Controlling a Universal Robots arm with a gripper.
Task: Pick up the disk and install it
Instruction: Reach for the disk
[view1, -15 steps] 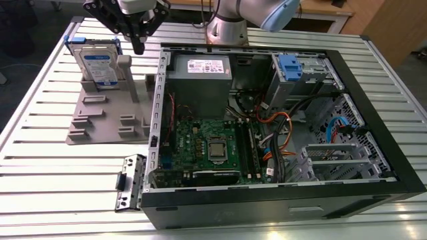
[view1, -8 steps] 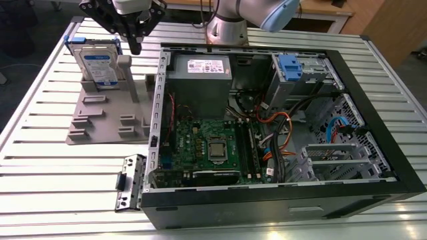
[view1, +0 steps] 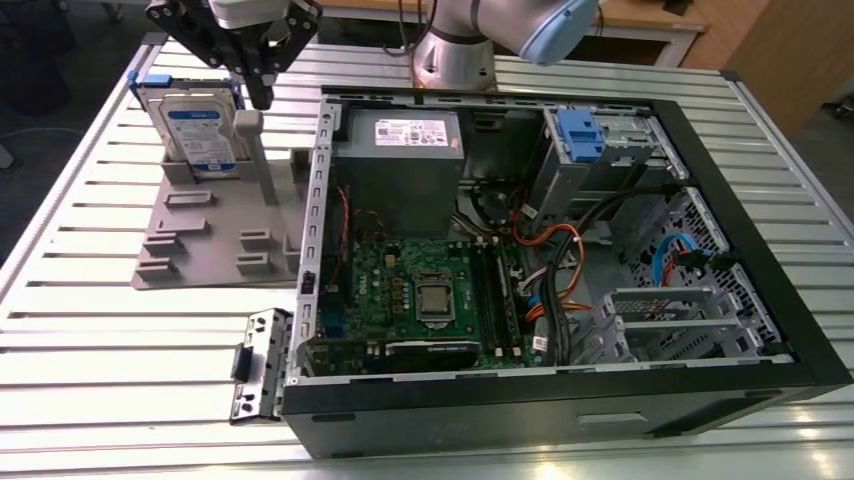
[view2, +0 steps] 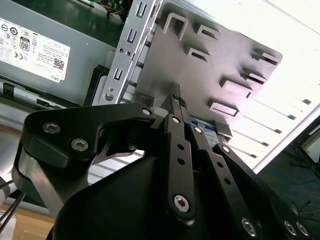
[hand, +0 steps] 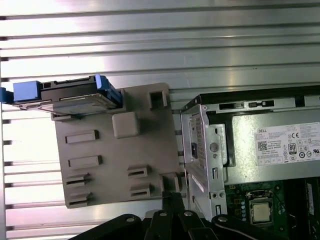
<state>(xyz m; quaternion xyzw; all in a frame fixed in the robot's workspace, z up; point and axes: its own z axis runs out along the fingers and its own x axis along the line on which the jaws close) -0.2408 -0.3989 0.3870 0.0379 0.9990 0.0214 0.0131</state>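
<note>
The disk (view1: 198, 130), a silver drive with a white-and-blue label in a blue carrier, stands upright in a slot at the far end of the grey holder plate (view1: 214, 240). The first wrist view shows the disk (hand: 75, 97) edge-on on that plate (hand: 115, 165). My gripper (view1: 260, 98) hangs over the plate's side near the computer case, on the exterior view's right of the disk. Its fingers are drawn together to a point with nothing between them. The gripper (hand: 172, 197) points at the plate's side near the case in the first wrist view. In the second wrist view the gripper (view2: 177, 97) hangs over the plate (view2: 200, 65).
An open computer case (view1: 561, 395) lies on the slatted metal table (view1: 80, 330), right of the plate in the exterior view. Inside are a grey power supply (view1: 400, 150), a silver drive cage with a blue latch (view1: 577, 130), a motherboard (view1: 414, 290) and cables. A loose bracket (view1: 260, 365) lies near the case's front.
</note>
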